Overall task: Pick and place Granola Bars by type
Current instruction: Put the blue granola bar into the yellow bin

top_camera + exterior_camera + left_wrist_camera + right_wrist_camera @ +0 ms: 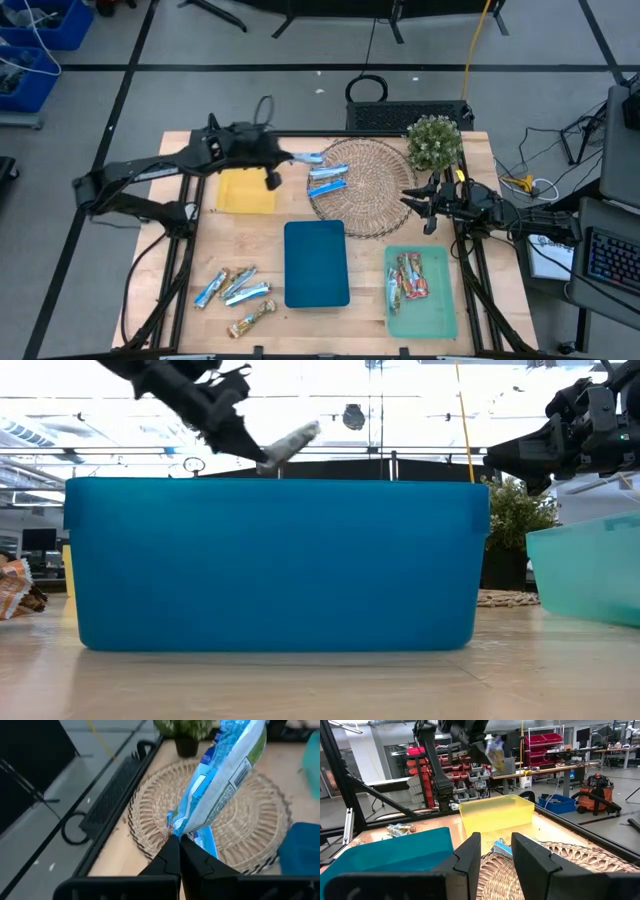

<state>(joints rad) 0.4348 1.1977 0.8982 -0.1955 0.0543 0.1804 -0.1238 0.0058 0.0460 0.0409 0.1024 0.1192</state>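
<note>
Pinched by one end in the closed left hand [180, 842], a blue-and-silver bar [220, 780] hangs over the wicker mat [372, 190] for sorting, while the right hand [428, 205] waits empty, fingers apart, beside the mat

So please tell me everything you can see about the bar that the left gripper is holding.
The blue-and-silver bar is a small bar in shiny, crinkled foil with white and green print. The left gripper, shut, pinches one end of it, so the bar sticks out slanted beyond the fingertips. It hangs in the air above the edge of the woven basket, touching nothing else. Two similar blue bars lie in the basket below.
</note>
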